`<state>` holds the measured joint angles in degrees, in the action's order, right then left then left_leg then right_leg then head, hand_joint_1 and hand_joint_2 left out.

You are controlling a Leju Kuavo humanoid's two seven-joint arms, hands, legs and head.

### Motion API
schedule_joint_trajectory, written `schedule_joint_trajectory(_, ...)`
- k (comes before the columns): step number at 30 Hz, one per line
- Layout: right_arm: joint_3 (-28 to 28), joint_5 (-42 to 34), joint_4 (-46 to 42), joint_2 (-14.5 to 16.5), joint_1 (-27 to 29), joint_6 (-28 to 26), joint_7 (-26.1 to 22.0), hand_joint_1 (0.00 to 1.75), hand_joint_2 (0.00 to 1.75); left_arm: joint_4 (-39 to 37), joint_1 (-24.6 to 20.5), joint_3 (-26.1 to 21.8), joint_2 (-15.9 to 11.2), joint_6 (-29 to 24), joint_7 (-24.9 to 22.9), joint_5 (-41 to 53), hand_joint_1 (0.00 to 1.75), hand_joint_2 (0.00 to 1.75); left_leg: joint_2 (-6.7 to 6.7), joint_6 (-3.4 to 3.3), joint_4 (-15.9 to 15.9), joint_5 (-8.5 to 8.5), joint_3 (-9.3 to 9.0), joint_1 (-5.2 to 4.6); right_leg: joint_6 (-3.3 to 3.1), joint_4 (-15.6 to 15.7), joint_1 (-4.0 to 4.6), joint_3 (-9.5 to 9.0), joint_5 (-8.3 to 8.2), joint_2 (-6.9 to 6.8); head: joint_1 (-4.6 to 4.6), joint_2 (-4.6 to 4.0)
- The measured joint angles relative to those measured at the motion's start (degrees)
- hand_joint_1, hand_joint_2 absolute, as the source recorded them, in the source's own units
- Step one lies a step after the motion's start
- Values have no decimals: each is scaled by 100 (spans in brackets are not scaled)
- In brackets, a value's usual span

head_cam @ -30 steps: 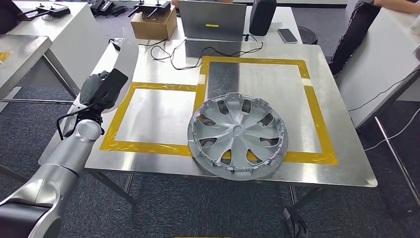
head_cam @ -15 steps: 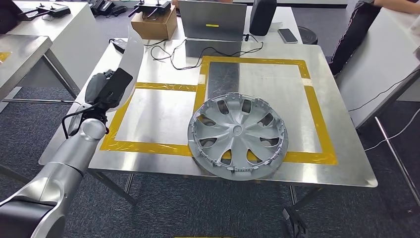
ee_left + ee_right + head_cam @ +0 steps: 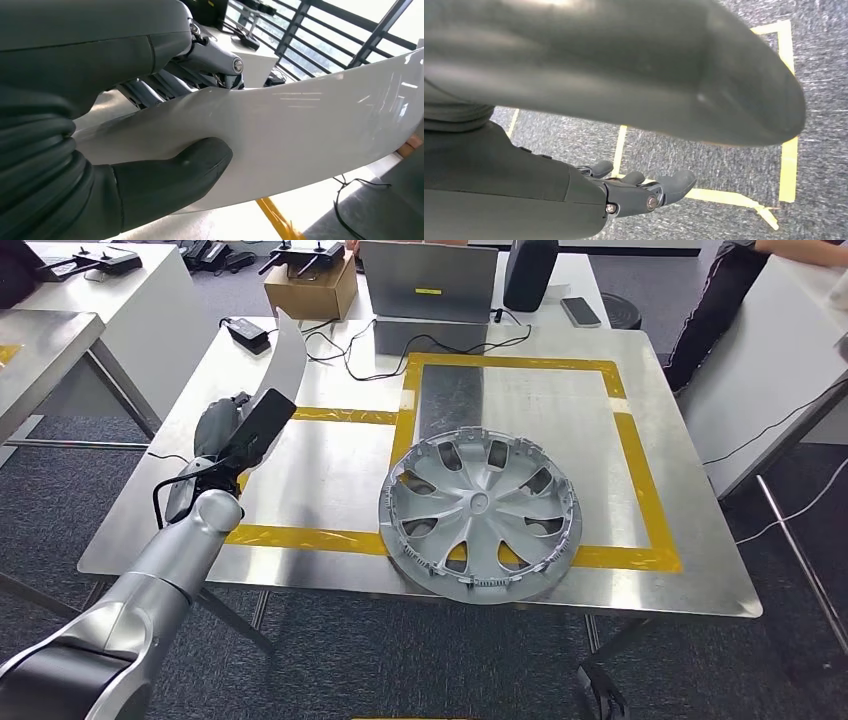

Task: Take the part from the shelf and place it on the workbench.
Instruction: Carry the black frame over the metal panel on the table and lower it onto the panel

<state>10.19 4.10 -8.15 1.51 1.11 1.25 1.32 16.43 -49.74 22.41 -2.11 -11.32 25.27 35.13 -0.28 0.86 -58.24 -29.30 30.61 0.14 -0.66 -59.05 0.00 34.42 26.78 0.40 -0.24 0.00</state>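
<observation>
My left hand holds a curved white panel part above the left side of the metal workbench. The part stands nearly on edge, over the left yellow-taped rectangle. In the left wrist view the thumb presses one face of the white part and the fingers lie behind it. My right hand hangs over grey carpet, fingers loosely apart, holding nothing.
A silver wheel cover lies on the workbench near its front edge. A laptop, cardboard box, black speaker, phone and cables sit at the back. A person stands at the back right.
My left arm has moved right and forward, carrying the white part from near the table's left edge to over the left taped rectangle.
</observation>
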Motion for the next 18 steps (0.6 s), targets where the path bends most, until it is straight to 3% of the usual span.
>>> schedule_joint_trajectory(5, -61, 96, 0, -8, 0, 25, 26, 0, 0, -85, 79, 161, 82, -306, -283, 248, 175, 175, -1, 0, 1, 0, 0, 0, 0, 0, 1, 0, 0, -3, 0, 0)
schedule_joint_trajectory(18, -134, 186, 0, -43, 3, 91, -147, 0, 0, -192, 212, 285, 161, -425, -474, 408, 175, 175, 0, 0, 1, 0, 1, 0, 0, 0, 0, 0, 0, -2, 0, 0)
